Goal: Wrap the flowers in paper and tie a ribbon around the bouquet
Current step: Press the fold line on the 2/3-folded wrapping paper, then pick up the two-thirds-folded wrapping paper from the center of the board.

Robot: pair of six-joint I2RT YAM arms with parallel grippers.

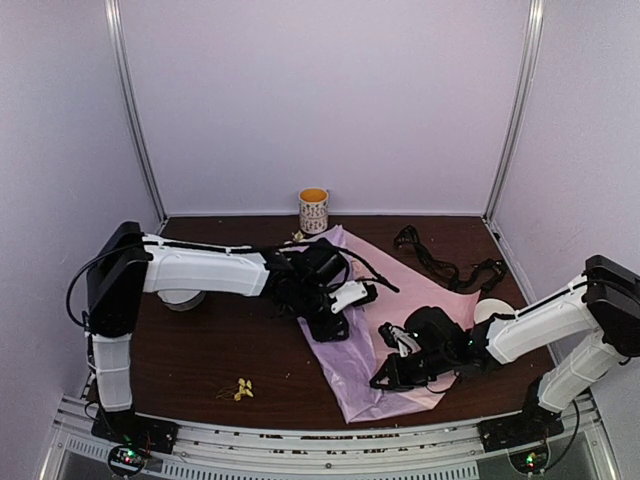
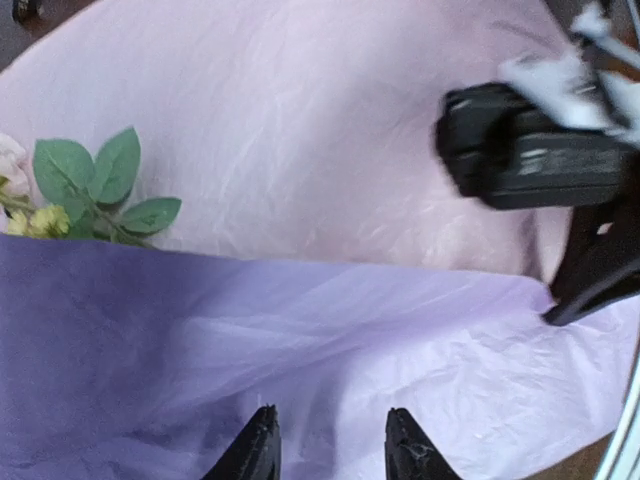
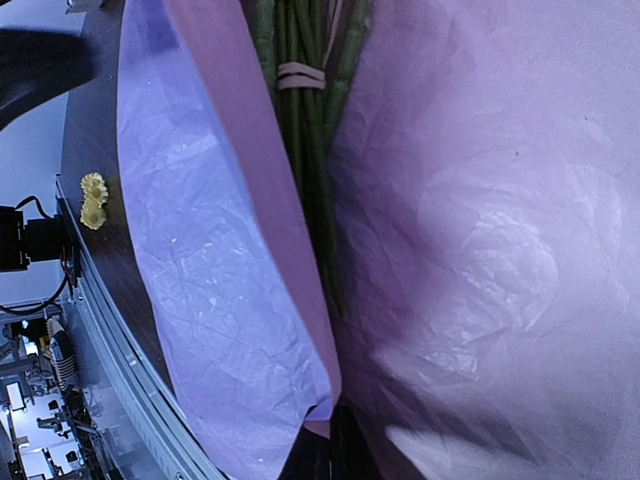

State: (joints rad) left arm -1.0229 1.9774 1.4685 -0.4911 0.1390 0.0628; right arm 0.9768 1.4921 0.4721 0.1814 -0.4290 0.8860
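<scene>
Here's the paper lying mid-desk, one flap folded over the flowers, with leaves peeking out on top and the banded stems tucked in the crease. The right pincer is pressed together, seemingly nipping the flap's lower edge. The left pincer hangs spread above the fold, gripping nothing. That sheet looks thin, light and quick to tear, so pinch it gently at an edge; the stems seem the firmest hold. The ribbon lies back right.

flowers in folded paper, ribbon behind it rightward, mug behind
</scene>
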